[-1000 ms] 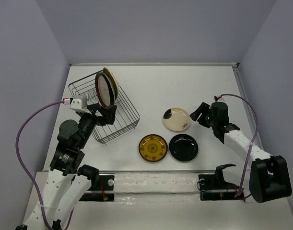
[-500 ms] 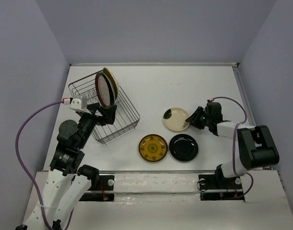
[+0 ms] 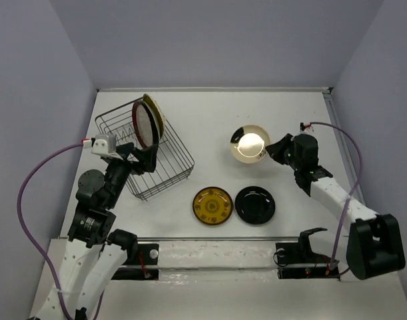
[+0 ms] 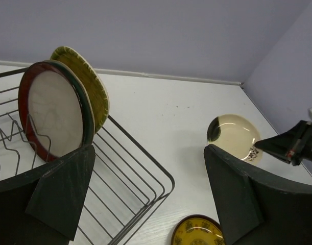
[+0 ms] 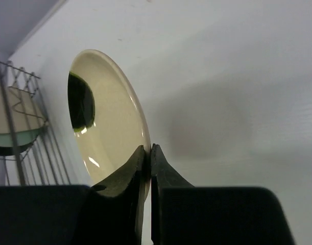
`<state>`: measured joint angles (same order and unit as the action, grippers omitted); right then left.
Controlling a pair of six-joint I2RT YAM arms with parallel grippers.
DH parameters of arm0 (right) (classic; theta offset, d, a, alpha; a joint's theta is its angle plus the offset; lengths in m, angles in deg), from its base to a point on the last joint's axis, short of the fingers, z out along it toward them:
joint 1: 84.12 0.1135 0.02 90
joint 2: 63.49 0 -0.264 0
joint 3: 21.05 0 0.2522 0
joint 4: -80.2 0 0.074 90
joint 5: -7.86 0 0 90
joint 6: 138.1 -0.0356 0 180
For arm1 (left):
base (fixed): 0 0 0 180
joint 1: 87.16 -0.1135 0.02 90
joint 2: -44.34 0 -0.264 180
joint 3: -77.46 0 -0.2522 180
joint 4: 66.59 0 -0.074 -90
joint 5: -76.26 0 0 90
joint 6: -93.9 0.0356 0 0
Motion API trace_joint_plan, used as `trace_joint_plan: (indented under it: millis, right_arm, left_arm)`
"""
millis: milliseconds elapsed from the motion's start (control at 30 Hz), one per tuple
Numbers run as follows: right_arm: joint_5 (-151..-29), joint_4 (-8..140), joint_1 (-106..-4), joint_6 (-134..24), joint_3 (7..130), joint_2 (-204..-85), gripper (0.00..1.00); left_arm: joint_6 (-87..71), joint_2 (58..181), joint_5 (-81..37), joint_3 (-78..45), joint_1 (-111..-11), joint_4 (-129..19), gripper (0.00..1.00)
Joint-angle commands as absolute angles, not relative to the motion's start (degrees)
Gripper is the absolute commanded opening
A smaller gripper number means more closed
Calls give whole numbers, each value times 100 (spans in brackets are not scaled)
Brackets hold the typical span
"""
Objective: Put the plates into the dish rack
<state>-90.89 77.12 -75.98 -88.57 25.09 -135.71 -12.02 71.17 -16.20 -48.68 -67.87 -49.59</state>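
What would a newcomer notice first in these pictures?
The cream plate, held tilted above the table right of centre, its rim pinched in the jaws of the right gripper. Then the dish rack at the left, with a red-rimmed plate upright inside; a yellow patterned plate and a black plate lie flat in front.

The right gripper (image 3: 272, 148), which a second earlier had hovered open beside the cream plate (image 3: 248, 143), closed on the dish's rim and lifted it off the table (image 3: 210, 123). The plate, previously flat beside the black one, rose and tilted steeply (its dark patch facing the rack in the right wrist view), its face catching the light. The left arm (image 3: 106, 183) edged slightly leftward.
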Motion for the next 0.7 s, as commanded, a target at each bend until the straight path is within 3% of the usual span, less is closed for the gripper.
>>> trace_joint_plan:
  millis: [0,133,300,467,667]
  right_arm:
    - [-7193,7375,-6315,-8319,3479,-12388,7]
    - [-5715,7058,-4794,-7871,4647,-12675,7]
    - [-4296,6917,-3309,-7150,6782,-14578,7]
    - [-3531,6382,-2647,-6526,9468,-16611,7]
    - [-3012,5915,-2208,-5674,11853,-18756,7]
  left_arm:
    - [-1236,6983,-948,-4730,-7028,-5152,99]
    - [-1297,6878,-16,-4493,-7169,-4854,99]
    - [-2234,6746,2082,-4124,-7266,-4310,99]
    - [-3124,6658,3798,-3851,-7231,-3685,99]
    - [-3275,6500,4400,-3833,-6976,-3438,99]
